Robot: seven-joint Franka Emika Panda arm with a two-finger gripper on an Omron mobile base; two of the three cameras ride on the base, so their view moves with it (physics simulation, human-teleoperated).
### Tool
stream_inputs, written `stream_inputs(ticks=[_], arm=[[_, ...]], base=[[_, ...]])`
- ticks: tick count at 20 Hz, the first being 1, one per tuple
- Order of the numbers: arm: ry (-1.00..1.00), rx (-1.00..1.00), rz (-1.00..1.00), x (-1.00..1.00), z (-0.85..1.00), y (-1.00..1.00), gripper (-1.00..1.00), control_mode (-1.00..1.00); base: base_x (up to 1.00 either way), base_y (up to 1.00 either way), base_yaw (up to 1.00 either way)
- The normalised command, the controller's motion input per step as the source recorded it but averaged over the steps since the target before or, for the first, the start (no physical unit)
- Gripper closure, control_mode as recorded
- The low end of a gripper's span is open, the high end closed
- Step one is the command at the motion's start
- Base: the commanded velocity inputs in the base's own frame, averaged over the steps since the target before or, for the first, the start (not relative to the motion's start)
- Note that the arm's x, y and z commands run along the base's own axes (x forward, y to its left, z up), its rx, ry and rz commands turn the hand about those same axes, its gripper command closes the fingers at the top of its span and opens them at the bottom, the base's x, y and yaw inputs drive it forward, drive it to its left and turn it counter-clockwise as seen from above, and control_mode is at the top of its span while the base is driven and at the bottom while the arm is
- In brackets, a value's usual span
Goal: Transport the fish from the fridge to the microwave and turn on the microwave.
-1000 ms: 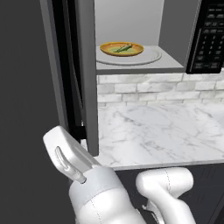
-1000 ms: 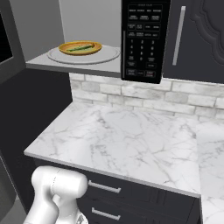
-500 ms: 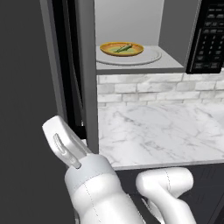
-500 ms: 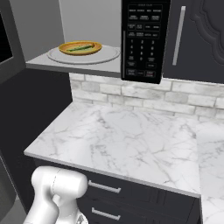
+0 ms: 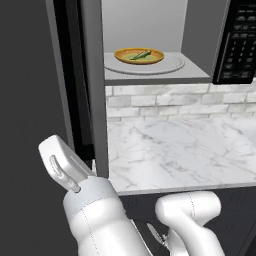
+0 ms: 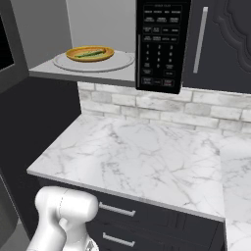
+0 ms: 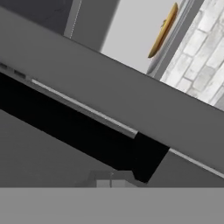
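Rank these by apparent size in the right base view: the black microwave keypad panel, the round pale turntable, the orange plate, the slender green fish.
Largest to smallest:
1. black microwave keypad panel, though it sits nearer the camera
2. round pale turntable
3. orange plate
4. slender green fish

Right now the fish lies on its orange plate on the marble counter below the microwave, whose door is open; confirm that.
Wrong in one respect: the fish on its orange plate rests on the turntable inside the microwave, above the marble counter. The right base view shows it. The door is open.
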Motion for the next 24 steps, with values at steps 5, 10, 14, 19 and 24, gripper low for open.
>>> stream_inputs(ticks=[5, 10, 14, 19, 24], arm=[[0.00, 0.00, 0.00, 0.07, -0.10, 0.22, 1.00, -1.00], [0.01, 0.02, 0.00, 0.01, 0.00, 0.01, 1.00, -1.00], [0.06, 0.05, 0.00, 0.01, 0.00, -0.06, 1.00, -1.00], [0.08, 0.05, 0.00, 0.14, 0.00, -0.06, 1.00, -1.00], [0.05, 0.02, 0.00, 0.00, 0.00, -0.12, 1.00, -1.00]], base=[[0.00, 0.00, 0.00], [0.00, 0.00, 0.00], [0.00, 0.00, 0.00], [0.00, 0.00, 0.00], [0.00, 0.00, 0.00]])
